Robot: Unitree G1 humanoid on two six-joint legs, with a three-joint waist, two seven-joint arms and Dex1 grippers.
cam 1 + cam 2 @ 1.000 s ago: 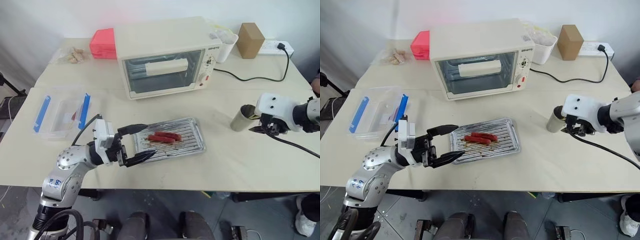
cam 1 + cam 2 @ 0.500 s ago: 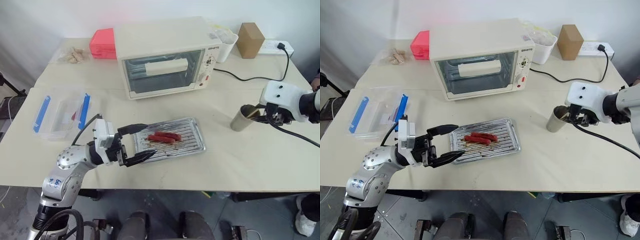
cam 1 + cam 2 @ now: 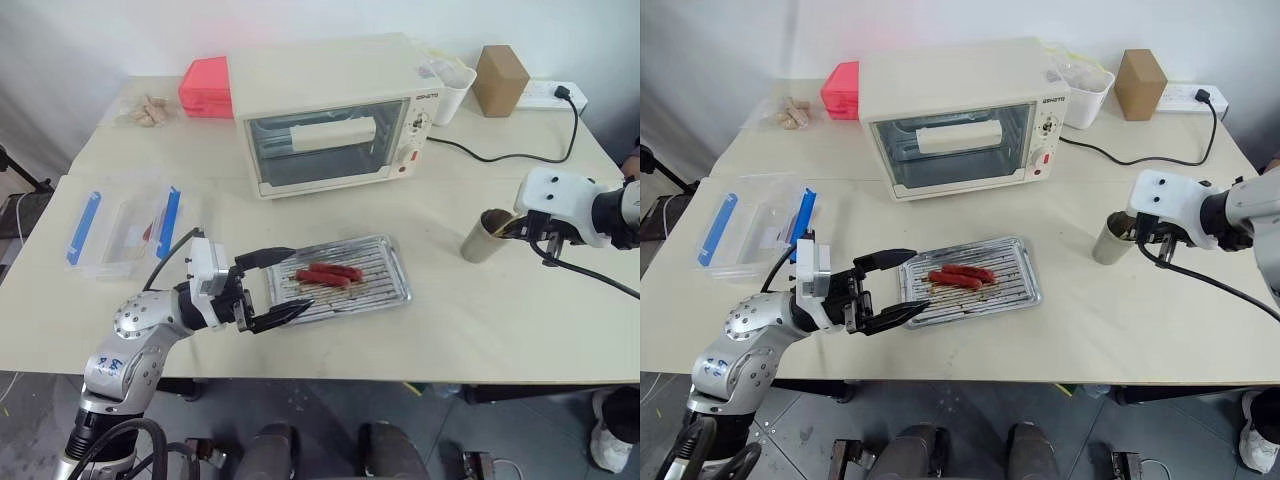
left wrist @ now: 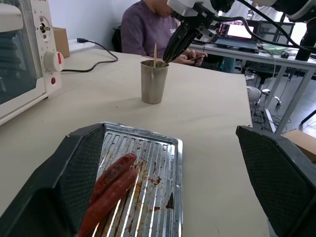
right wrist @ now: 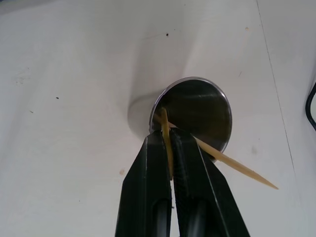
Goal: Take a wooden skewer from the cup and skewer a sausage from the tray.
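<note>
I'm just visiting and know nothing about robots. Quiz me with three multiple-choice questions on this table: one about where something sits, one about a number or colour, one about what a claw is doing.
1. Where is the metal cup?
A. On the bare table, right of the tray
B. Inside the oven
C. In the plastic box

2. How many skewers can be seen at the cup?
A. None
B. Two
C. Five

3. What is the right gripper doing?
A. Hanging wide open
B. Shut on a wooden skewer
C. Holding a sausage

Answers:
1. A: the cup stands on the table, apart from the tray.
2. B: one wooden skewer sits between the fingers, another skewer leans on the rim.
3. B: the right gripper is pinched on it above the cup.
</note>
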